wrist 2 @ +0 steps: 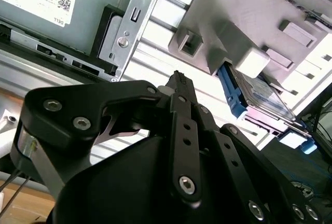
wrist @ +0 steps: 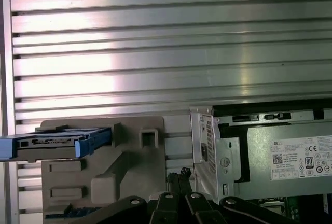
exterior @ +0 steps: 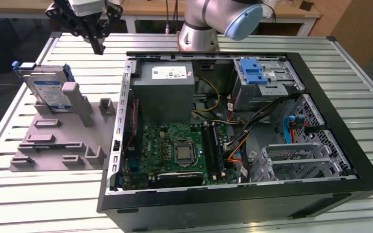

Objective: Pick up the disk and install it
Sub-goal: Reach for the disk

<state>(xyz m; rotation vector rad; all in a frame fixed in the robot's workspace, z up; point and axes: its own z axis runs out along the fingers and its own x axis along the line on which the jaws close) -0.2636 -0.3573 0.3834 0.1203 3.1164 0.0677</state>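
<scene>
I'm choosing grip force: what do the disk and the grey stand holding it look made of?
The disk: silvery metal body, sheen and a glossy label, in a blue frame that looks like plastic. The stand: uniform matt grey, blocky moulded shapes, probably plastic, though painted metal cannot be excluded.

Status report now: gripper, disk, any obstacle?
Gripper shut, holding nothing, in the air near the grey stand. Disk upright in that stand, not touched. No obstacle seen between them.

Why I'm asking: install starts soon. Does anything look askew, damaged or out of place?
Nothing stands out. The disk stands on edge in its grey holder, the computer case lies open, and the gripper hangs above the table, apart from both.
</scene>
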